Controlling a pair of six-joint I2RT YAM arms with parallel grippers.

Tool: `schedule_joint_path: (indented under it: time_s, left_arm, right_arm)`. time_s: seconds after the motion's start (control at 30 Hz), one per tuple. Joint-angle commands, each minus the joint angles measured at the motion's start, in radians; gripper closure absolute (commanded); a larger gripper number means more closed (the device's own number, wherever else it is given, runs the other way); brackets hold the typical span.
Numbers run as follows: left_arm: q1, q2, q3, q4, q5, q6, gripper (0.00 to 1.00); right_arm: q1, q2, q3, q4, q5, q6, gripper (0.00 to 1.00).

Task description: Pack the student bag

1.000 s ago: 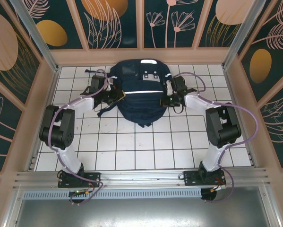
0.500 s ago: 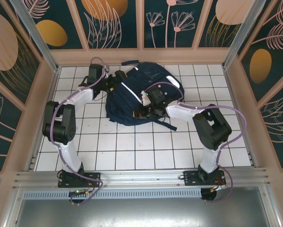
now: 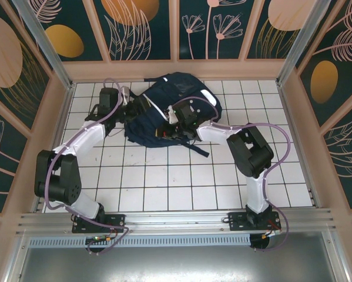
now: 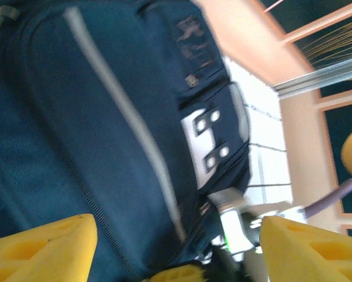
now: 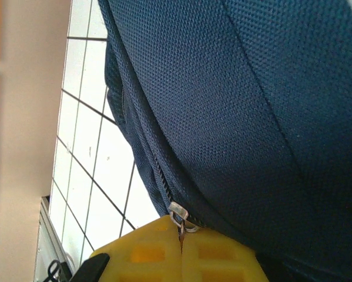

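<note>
While the right gripper [image 5: 180, 230] pinches the zipper pull [image 5: 177, 211] between closed jaws, the left gripper [image 4: 180, 229] gapes wide before the student bag [image 3: 187, 88]; packing (zipping, seemingly) looks unfinished.

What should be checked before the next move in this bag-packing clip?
1. Right gripper shut on the zipper pull: ok.
2. Left gripper holding the student bag steady: not ok, its jaws stand wide apart.
3. Bag resting fully on the table: ok.
4. Zipper track free of snagged fabric: cannot tell.
5. Loose strap clear of the right arm: cannot tell.
</note>
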Motion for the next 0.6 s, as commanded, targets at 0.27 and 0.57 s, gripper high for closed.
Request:
schedule_joint_path:
  time_s: [0.27, 0.57]
  left_arm:
    - [-0.032, 0.091, -0.072, 0.130, -0.012, -0.151, 0.28]
    - [-0.048, 0.230, -0.071, 0.197, 0.048, -0.151, 0.88]
  right_arm:
    - [0.090, -0.037, 0.035, 0.126, -0.045, -0.052, 1.00]
    - [0.123, -0.094, 0.004, 0.061, -0.009, -0.135, 1.00]
